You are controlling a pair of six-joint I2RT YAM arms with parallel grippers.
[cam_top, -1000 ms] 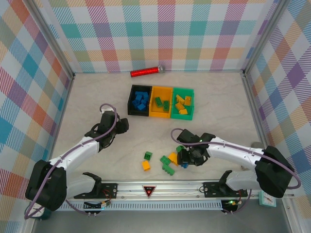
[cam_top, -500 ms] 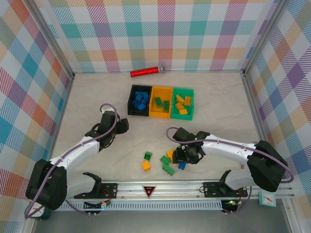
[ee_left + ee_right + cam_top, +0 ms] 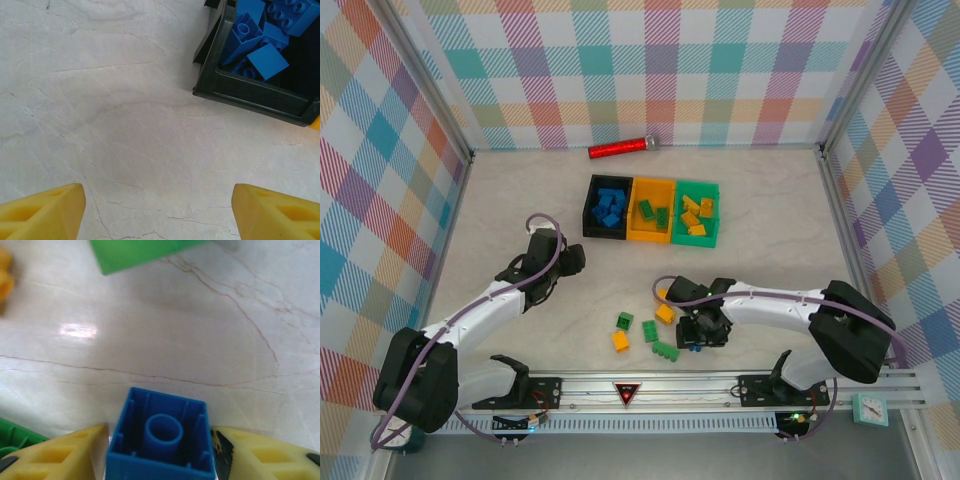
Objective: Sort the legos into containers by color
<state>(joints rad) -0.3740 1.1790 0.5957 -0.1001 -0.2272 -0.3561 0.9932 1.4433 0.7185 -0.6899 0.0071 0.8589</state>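
Observation:
Three containers stand in a row: a black bin point(image 3: 588, 207) with blue legos point(image 3: 260, 59), an orange-yellow bin point(image 3: 651, 236) with green ones, and a green bin point(image 3: 695, 241) with yellow-orange ones. Loose legos lie near the front: several green point(image 3: 666, 350) and orange point(image 3: 620, 341) ones point(image 3: 665, 313). My right gripper point(image 3: 698, 337) is low among them, its yellow fingers pressed on both sides of a blue lego point(image 3: 162, 435) that lies hollow side up. My left gripper point(image 3: 570, 258) hangs open over bare table, left of the black bin point(image 3: 250, 95).
A red cylinder with a silver tip point(image 3: 621, 148) lies by the back wall. Checked walls close the table on three sides. In the right wrist view a green brick point(image 3: 140, 252) lies just ahead and another green one point(image 3: 15, 437) at the lower left.
My right gripper has slid left and toward the near edge, and its jaws have narrowed onto the blue lego. Loose bricks beside it shifted left. The left arm has not moved.

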